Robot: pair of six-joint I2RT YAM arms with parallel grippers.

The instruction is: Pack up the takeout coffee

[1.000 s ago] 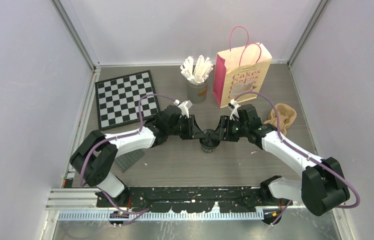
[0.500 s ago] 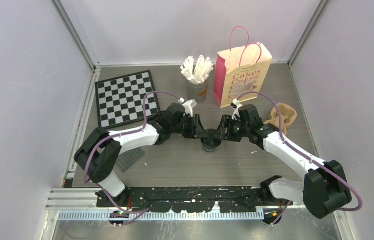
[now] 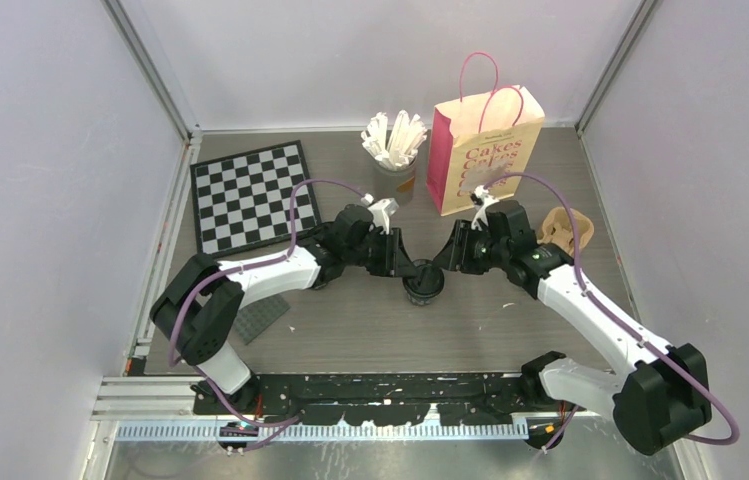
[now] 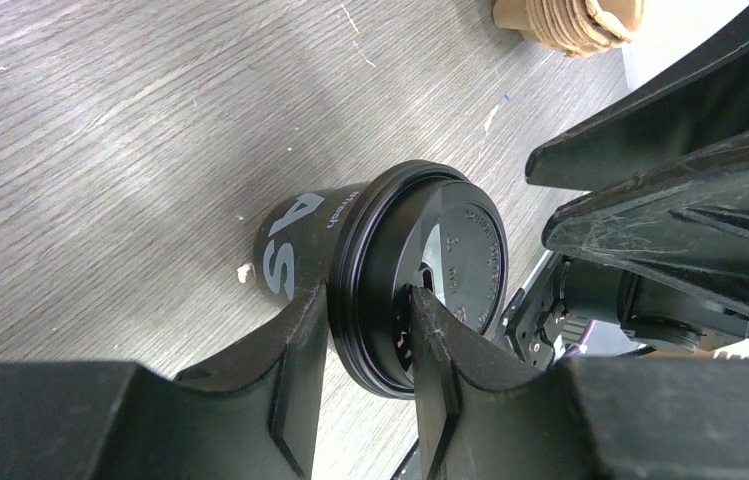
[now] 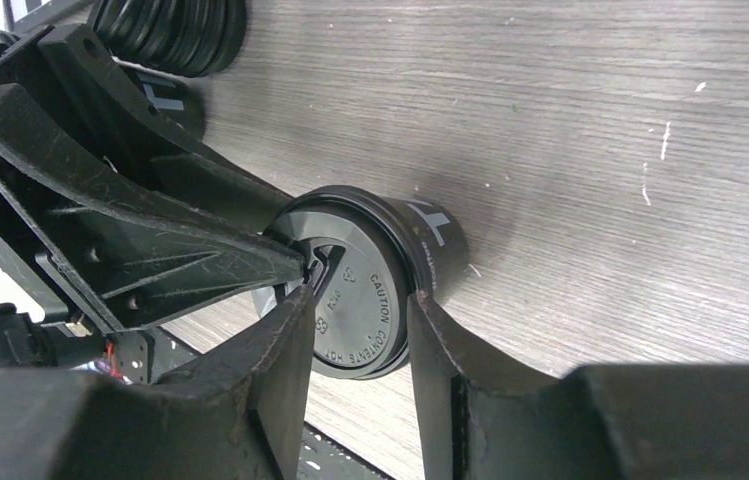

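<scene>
Coffee cup (image 3: 422, 284) stands before the pink bag (image 3: 480, 150), left gripper (image 4: 368, 305) clamped on its lid rim, right gripper (image 5: 358, 308) parted just clear of that rim.

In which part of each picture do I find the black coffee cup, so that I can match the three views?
Top view: coffee cup at the centre.
Left wrist: centre, lid towards the right.
Right wrist: lower centre, lid towards the camera.
Shared landmark: the grey wooden table.
</scene>
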